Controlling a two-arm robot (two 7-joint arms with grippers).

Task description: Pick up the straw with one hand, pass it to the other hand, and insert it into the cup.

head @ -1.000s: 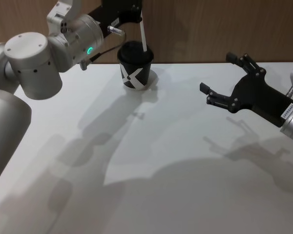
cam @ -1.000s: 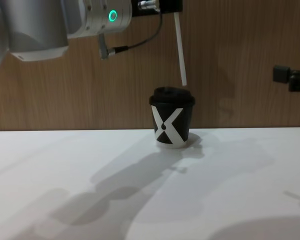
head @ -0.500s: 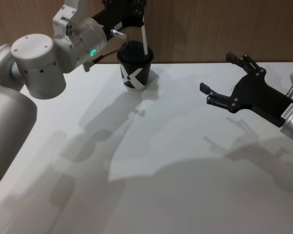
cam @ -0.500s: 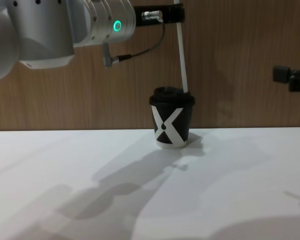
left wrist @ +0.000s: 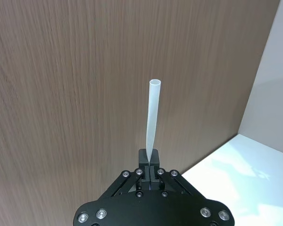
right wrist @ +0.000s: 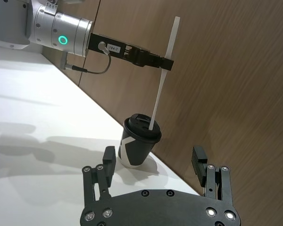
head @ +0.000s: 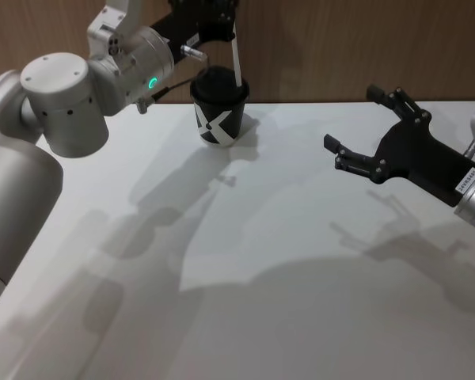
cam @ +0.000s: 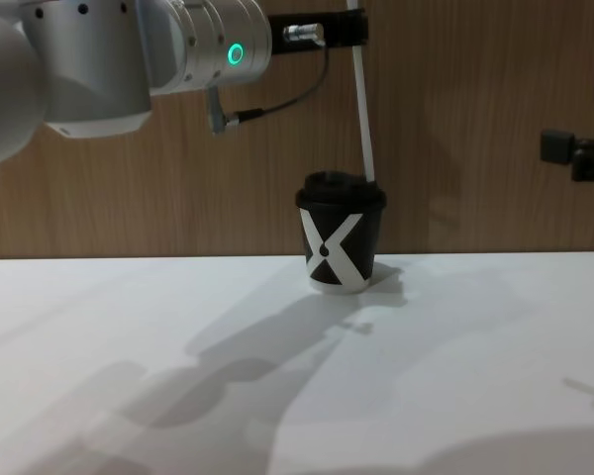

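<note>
The straw stands nearly upright with its lower tip at the lid of the cup, at the rim side of the dome; whether the tip has entered the lid hole cannot be told. The left gripper clamps the straw well above the cup, its fingers closed on the shaft, and a length of straw sticks out past them, as the left wrist view shows.

The cup sits upright at the far edge of the white table, close to the wooden wall behind it. The tabletop in front and to the right of the cup is wide and bare.

The left arm reaches in from the left, held about level, high over the table, its green ring glowing. The right gripper hovers above the table well off to the right of the cup, its fingers spread apart and holding nothing.
</note>
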